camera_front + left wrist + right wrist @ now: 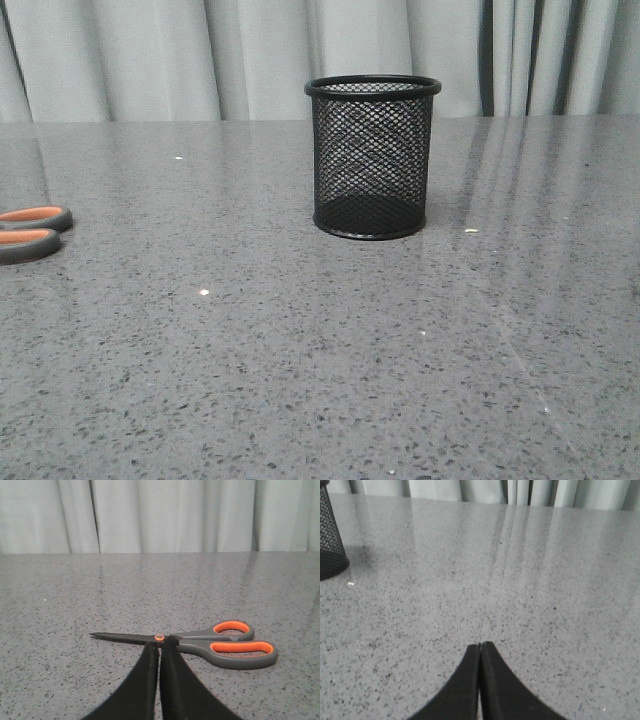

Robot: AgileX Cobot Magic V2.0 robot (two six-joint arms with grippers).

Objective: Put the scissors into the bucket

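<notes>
Scissors [200,642] are lying flat on your speckled table [300,380], well left of the mesh bucket [372,157]; both your left gripper [159,647] and right gripper [480,645] are sitting clenched, empty.

Grey speckled table [300,380], seemingly pale curtains [150,60].

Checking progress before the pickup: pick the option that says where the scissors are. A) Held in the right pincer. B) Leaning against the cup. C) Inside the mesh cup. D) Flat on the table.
D: the scissors lie flat on the table, closed, apart from the mesh cup.
</notes>
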